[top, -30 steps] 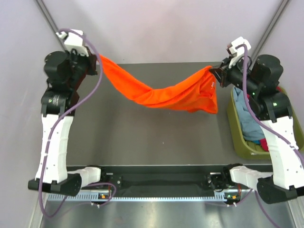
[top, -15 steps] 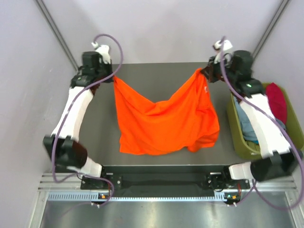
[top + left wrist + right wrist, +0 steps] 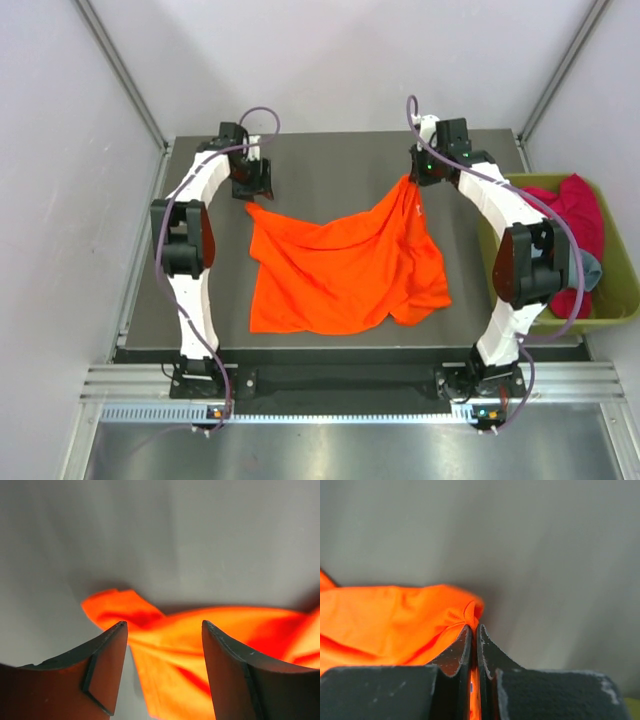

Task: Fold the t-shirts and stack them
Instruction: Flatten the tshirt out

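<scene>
- The table (image 3: 330,160) carried the orange t-shirt (image 3: 340,265), spread wrinkled in its middle.
- Your right gripper (image 3: 474,627) was clamped on the shirt's far right corner.
- Your left gripper (image 3: 165,625) stood with fingers apart, just beside the far left corner.

The orange t-shirt (image 3: 340,270) was soft, matt, creased cloth, and its fine knit showed in the right wrist view. The table (image 3: 330,160) was dark, smooth and matt. At 3 o'clock the olive bin (image 3: 625,305) looked like faintly glossy plastic and held a matt magenta t-shirt (image 3: 570,200). The left gripper (image 3: 164,626) had smooth, dark, matt fingers (image 3: 107,665); those of the right gripper (image 3: 474,628) were scuffed grey. At 6 o'clock ran a brushed metal rail (image 3: 330,412).
</scene>
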Controlling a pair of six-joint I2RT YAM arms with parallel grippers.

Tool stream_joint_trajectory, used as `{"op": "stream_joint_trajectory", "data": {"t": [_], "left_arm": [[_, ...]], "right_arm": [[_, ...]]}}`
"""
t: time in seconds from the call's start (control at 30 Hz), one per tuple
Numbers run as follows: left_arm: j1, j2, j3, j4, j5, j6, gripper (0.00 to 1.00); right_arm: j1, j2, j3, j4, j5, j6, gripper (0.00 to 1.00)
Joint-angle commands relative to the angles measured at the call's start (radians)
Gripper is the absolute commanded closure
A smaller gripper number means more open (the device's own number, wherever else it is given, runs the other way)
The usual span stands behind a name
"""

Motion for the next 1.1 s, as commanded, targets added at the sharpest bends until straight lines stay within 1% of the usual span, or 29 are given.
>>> {"op": "stream_joint_trajectory", "data": {"t": [0.0, 0.1, 0.17, 0.2, 0.27, 0.33, 0.43, 0.53, 0.73, 0.9, 1.07], "left_arm": [[0.012, -0.13, 0.001, -0.036, 0.093, -0.011, 0.35], [0.028, -0.147, 0.059, -0.11, 0.043, -0.008, 0.38], [0.045, -0.184, 0.059, -0.147, 0.038, -0.011, 0.39], [0.051, -0.201, 0.044, -0.149, 0.035, -0.02, 0.4], [0.065, -0.251, -0.039, -0.127, 0.055, -0.042, 0.42], [0.071, -0.261, -0.105, -0.12, 0.047, -0.039, 0.46], [0.078, -0.226, -0.121, -0.126, 0.047, -0.049, 0.51], [0.109, -0.16, -0.081, -0.136, 0.064, -0.045, 0.49], [0.117, -0.085, -0.053, -0.135, 0.049, -0.045, 0.47], [0.135, 0.001, -0.009, -0.132, 0.064, -0.048, 0.5], [0.15, 0.07, 0.071, -0.132, 0.084, -0.048, 0.53]], "right_arm": [[0.031, -0.046, 0.071, 0.044, 0.056, -0.051, 1.0], [0.048, -0.073, 0.059, 0.049, 0.061, -0.06, 1.0], [0.05, -0.083, 0.054, 0.052, 0.049, -0.057, 1.0], [0.051, -0.082, 0.052, 0.054, 0.032, -0.056, 1.0], [0.051, -0.063, 0.058, 0.057, 0.02, -0.065, 1.0], [0.05, -0.042, 0.078, 0.06, 0.029, -0.079, 1.0], [0.048, -0.048, 0.082, 0.052, 0.055, -0.05, 1.0], [0.05, -0.079, 0.052, 0.034, 0.035, -0.06, 1.0], [0.048, -0.125, -0.017, 0.049, 0.038, -0.048, 1.0], [0.048, -0.119, -0.009, 0.044, 0.038, -0.051, 1.0], [0.051, -0.099, 0.012, 0.047, 0.049, -0.059, 1.0]]}}
